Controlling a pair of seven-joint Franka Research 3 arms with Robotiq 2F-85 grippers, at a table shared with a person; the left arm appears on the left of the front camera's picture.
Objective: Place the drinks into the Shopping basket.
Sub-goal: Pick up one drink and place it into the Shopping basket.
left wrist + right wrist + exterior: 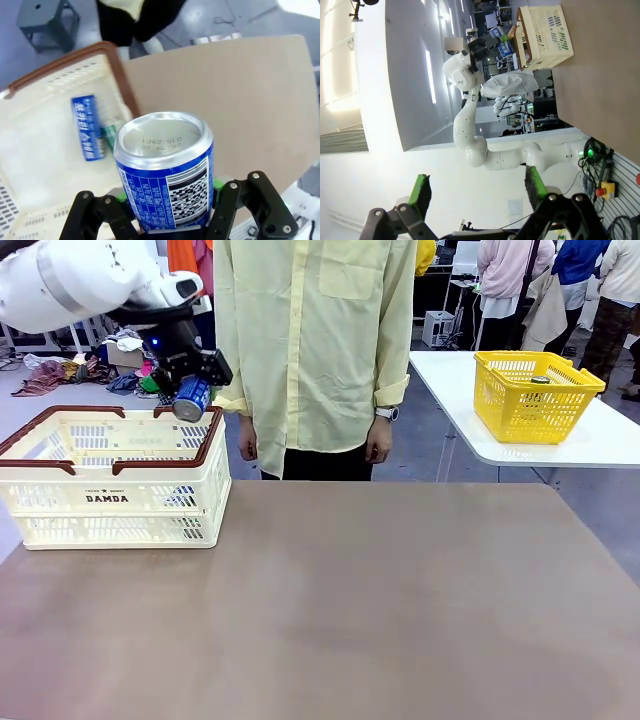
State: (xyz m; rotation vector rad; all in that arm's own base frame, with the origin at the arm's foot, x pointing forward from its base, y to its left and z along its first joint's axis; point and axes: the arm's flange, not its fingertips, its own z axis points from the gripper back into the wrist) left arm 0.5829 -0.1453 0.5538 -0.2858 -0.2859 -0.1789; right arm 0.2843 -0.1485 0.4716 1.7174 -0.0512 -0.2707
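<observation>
Blue can (165,172): clamped between the left jaws, silver end facing the wrist camera; in the front view (192,397) it hangs tilted just above the far right corner of the basket.

Left gripper (190,390): jaws closed on the can's sides, green pads pressed to the printed wall (seen from the wrist (167,200) the black fingers (90,215) flank the can low down).

Left arm: comes in from the left, wrist bent downward and outward over the basket's far rim.

Shopping basket (60,455): cream crate with red-brown rim handles and DAMDA lettering, directly below the left jaws, at the left end of the counter (350,610); its rim also shows in the wrist view (122,85).

Inside the basket: beyond and below the held can lies something green beside a blue label (86,127), blurred (cannot tell whether it is a can).

Right gripper (477,192): jaws apart, nothing between the green pads, pointing away from the counter and roughly level.

Person (315,350): stands beyond the left jaws at the counter's far side, yellow shirt, hands hanging down.
</observation>
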